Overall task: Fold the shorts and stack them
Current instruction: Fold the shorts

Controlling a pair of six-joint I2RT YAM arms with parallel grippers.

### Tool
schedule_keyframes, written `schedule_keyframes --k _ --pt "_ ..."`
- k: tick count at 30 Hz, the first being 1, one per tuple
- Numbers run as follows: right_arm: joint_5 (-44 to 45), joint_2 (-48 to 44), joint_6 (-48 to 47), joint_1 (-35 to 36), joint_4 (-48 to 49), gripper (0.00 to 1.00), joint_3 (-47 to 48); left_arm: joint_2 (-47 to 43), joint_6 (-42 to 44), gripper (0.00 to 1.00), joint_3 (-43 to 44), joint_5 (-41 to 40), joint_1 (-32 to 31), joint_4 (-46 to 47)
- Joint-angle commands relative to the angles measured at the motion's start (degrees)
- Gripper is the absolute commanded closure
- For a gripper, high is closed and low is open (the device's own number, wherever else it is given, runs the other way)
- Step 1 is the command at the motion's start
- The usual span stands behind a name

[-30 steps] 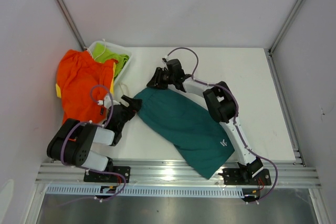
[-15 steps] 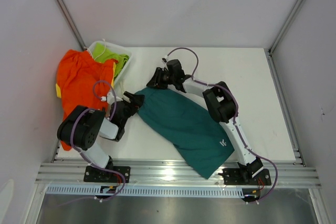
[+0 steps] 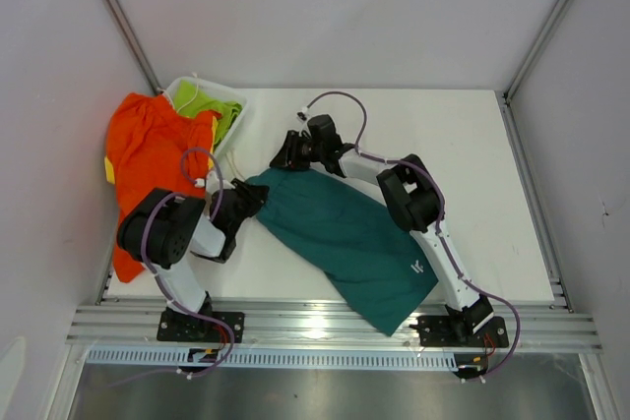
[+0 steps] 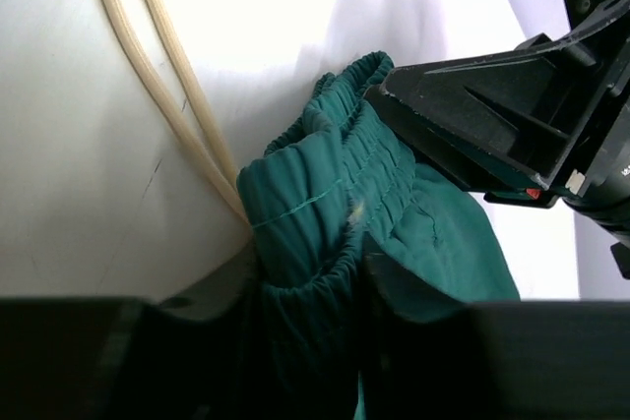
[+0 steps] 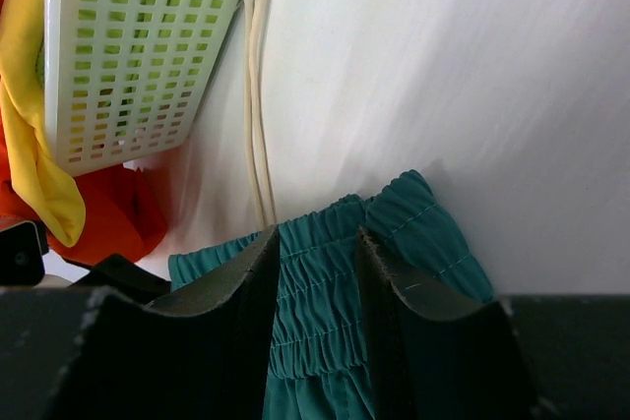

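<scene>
The teal shorts (image 3: pixel 345 233) lie slanting across the table, waistband at the upper left, one leg reaching the near edge. My left gripper (image 3: pixel 248 200) is at the waistband's near-left corner. In the left wrist view its jaws (image 4: pixel 313 263) are shut on a bunched fold of teal waistband (image 4: pixel 325 174). My right gripper (image 3: pixel 283 156) is at the waistband's far corner. There its fingers (image 5: pixel 317 243) stand part open over the ribbed elastic (image 5: pixel 325 272). Orange shorts (image 3: pixel 148 154) lie heaped at the left, half off the table's edge.
A white mesh basket (image 3: pixel 236 105) at the back left holds lime-green cloth (image 3: pixel 202 102), and yellow cloth (image 5: pixel 39 145) hangs over its side. White drawstrings (image 4: pixel 167 86) trail on the table between basket and waistband. Grey walls close in the table (image 3: pixel 443 145).
My left gripper slid forward onto the waistband corner and closed on it, and the left arm's elbow swung up. The right gripper shifted slightly left, still on the cloth.
</scene>
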Motion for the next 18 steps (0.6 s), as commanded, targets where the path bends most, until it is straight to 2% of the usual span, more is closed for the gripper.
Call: schedule_keyframes --k 1,3,4,8,13,16,18 --pt "-1.02 -0.24 -2.40 1.42 -6.52 0.60 -2.50 -3.95 5.09 0.72 0.71 -0.27 0.22 -1.55" --pt "-0.93 -0.77 -2.75 1.33 -7.22 0.60 -2.15 -7.20 6.16 0.87 0.98 -0.71 0.22 -4.19" --pt "-0.93 -1.03 -2.93 0.72 -7.31 0.60 -1.88 -8.34 7.29 1.00 1.06 -1.24 0.22 -5.33" --pt "-2.16 -4.01 -3.63 -1.30 -9.66 0.57 -1.27 -14.41 10.02 1.00 0.80 -4.30 -0.13 -12.17" --pt "-0.23 -14.46 -6.27 -3.15 -14.43 0.44 -5.21 -20.21 14.59 1.00 0.98 -10.02 -3.03 -18.07" --pt "0.73 -23.77 -6.18 -3.68 -11.71 0.39 -15.30 -22.41 15.56 1.00 1.42 -15.64 -7.06 -22.55" --pt "1.26 -29.38 -6.97 -3.42 -14.32 0.39 -21.79 -23.38 14.96 1.00 1.24 -18.20 -7.86 -24.40"
